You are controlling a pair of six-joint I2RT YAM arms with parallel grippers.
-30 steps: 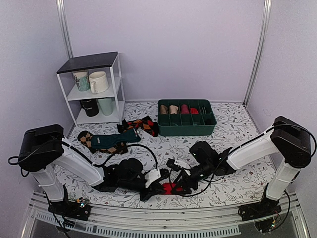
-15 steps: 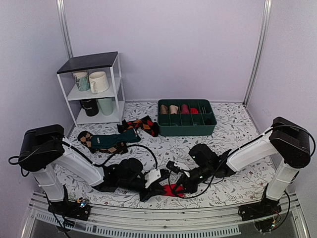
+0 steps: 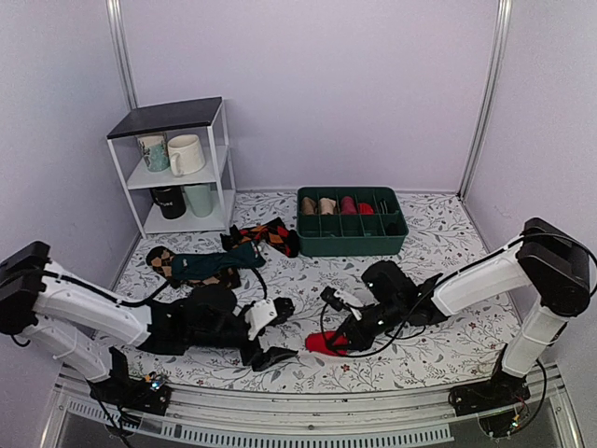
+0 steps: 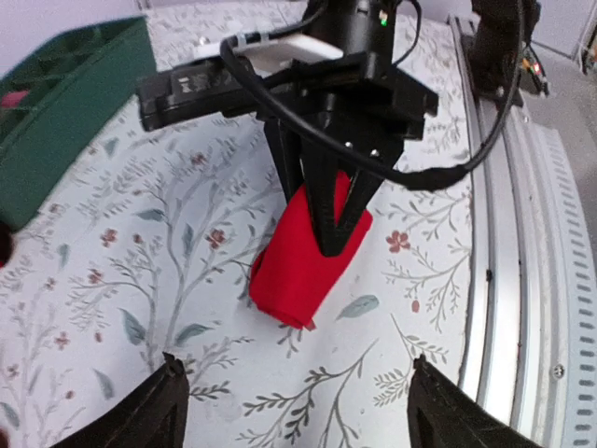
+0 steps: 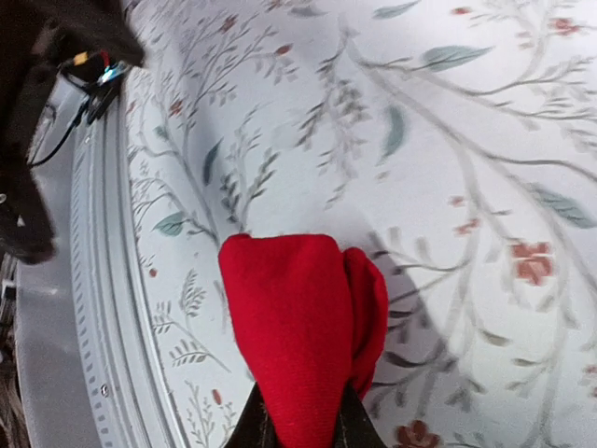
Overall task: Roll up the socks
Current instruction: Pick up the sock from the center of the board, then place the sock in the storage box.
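The red socks (image 3: pixel 325 343) lie as one rolled bundle on the flowered tablecloth near the front edge. They show as a short red roll in the left wrist view (image 4: pixel 297 271) and the right wrist view (image 5: pixel 300 322). My right gripper (image 3: pixel 341 336) comes in from the right and is shut on the roll's right end, its dark fingers (image 5: pixel 254 427) pinching the fabric. The left wrist view also shows the right gripper (image 4: pixel 331 219) clamped on the roll. My left gripper (image 3: pixel 278 331) is open just left of the roll, its jaws (image 4: pixel 297 387) wide apart and touching nothing.
A green compartment tray (image 3: pixel 352 245) with rolled socks stands at the back centre. A dark teal sock (image 3: pixel 210 264) and argyle socks (image 3: pixel 268 235) lie at the back left. A white shelf (image 3: pixel 177 168) holds mugs. A metal rail (image 3: pixel 308 425) runs along the front edge.
My left gripper let go of the socks, opened wide and drew back to the left. My right gripper closed on the red roll and now holds it alone.
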